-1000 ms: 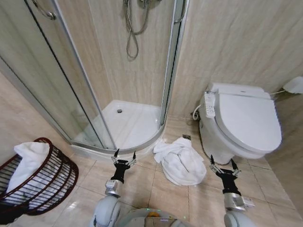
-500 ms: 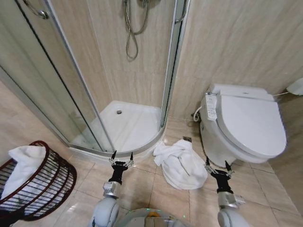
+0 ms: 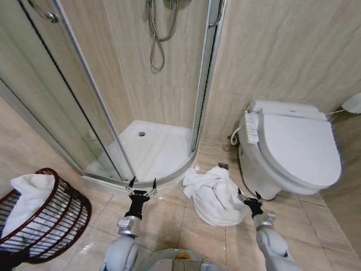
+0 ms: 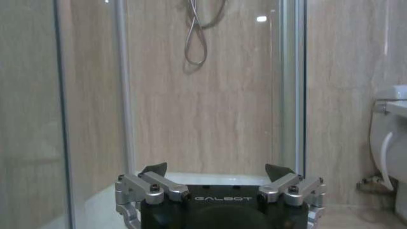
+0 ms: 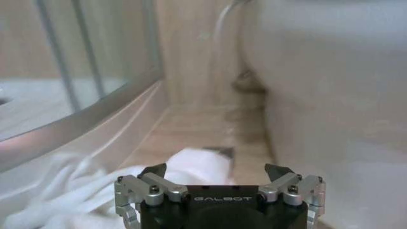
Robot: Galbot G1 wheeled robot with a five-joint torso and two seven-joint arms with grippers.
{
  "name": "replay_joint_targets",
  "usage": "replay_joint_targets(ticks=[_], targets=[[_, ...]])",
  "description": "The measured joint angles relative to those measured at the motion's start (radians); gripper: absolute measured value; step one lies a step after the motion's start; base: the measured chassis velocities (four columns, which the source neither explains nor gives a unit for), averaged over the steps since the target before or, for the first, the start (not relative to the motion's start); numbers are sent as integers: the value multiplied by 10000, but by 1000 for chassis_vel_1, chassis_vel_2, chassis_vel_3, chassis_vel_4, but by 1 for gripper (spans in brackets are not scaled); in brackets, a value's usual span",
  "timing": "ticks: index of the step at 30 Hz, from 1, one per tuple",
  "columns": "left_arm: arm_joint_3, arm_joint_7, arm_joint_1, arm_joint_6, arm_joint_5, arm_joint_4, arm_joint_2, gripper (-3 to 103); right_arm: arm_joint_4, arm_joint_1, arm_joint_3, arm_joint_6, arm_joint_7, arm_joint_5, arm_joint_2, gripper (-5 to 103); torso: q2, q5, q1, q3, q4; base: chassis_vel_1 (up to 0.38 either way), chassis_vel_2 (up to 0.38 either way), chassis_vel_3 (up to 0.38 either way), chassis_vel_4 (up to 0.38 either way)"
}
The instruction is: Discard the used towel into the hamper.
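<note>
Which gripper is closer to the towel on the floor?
The right gripper: it is at the towel's edge on the toilet side. The left gripper is apart from the towel, by the shower tray.

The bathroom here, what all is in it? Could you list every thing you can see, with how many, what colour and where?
Used towel: one, white, crumpled on the floor tiles between the shower and the toilet.
Hamper: one, dark reddish-brown openwork, on the floor at the robot's far left.
Towel in the hamper: one, white, draped over its rim.
Shower cabin: one, glass doors, white tray, in the corner ahead.
Shower hose: one, silver, hanging on the wall inside the cabin.
Toilet: one, white, lid closed, at the right by the wall.
Left gripper: one, black and silver, open, low in front of the shower's curb.
Right gripper: one, black and silver, open, at the used towel's right edge beside the toilet.
</note>
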Motion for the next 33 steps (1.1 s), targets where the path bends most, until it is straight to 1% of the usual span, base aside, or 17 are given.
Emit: replay_joint_targets(ticks=[1,3,4,5,9,14,17,18,19,21,22,24,25,26,28,29,33], targets=[[0,0,0,0,0,0,0,100,0,0,0,0,0,0,0,100,0,0,0,0,0,0,0,0,0],[-40,-10,-30,14,-3,-24,-14,100,-186,485,-168,-945,-693,-265,-66,100,0,-3,0,0,0,0,0,0,0],[-67,-17,-83,23,-4,22,-23,100,-296,758,-296,-1298,-858,-336,-78,100,0,-2,0,0,-1,0,0,0,0],[-67,-17,-83,23,-4,22,-23,100,-296,758,-296,-1298,-858,-336,-78,100,0,-2,0,0,-1,0,0,0,0],[-178,-23,-154,121,-5,54,-16,100,-997,1773,-709,-1900,-1194,-383,-56,100,0,-3,0,0,2,0,0,0,0],[-201,-52,-158,200,10,-68,-38,100,-1622,2313,-921,-2098,-1377,-337,-25,100,0,-3,1,0,1,0,0,0,0],[-175,-108,-129,296,149,-168,-79,100,-1950,2560,-1237,-2418,-1331,134,62,100,0,-3,1,0,-1,0,0,0,0],[-175,-108,-129,296,149,-168,-79,100,-1950,2560,-1237,-2418,-1331,134,62,100,0,-3,1,0,-1,0,0,0,0],[-164,-118,-124,311,206,-180,-87,100,-2010,2599,-1322,-2498,-1218,263,119,100,0,-5,0,0,-1,0,0,0,0],[-111,-180,-119,327,355,-185,-94,100,-2309,2775,-1503,-2520,-702,483,295,100,0,0,0,-1,-2,0,0,0,0],[-111,-180,-119,327,355,-185,-94,100,-2309,2775,-1503,-2520,-702,483,295,100,0,0,0,-1,-2,0,0,0,0],[-39,-247,-87,371,490,-226,-110,100,-2729,3026,-1635,-2509,455,857,519,100,0,-3,0,-1,0,0,0,0,0],[-1,-270,-58,418,558,-268,-105,100,-2919,3148,-1705,-2513,1241,1158,637,100,0,-1,1,0,0,0,0,0,0],[-1,-270,-58,418,558,-268,-105,100,-2919,3148,-1705,-2513,1241,1158,637,100,0,-1,1,0,0,0,0,0,0],[58,-279,-25,489,661,-330,-53,100,-3191,3312,-1752,-2560,2265,1582,791,100,0,-2,1,0,0,0,0,0,0],[94,-284,-26,515,701,-340,-26,100,-3300,3361,-1750,-2561,2451,1711,835,100,0,-2,0,0,-1,0,0,0,0],[218,-329,-55,580,811,-342,15,100,-3489,3424,-1700,-2553,2436,1911,857,100,0,-2,1,0,-1,0,0,0,0]])
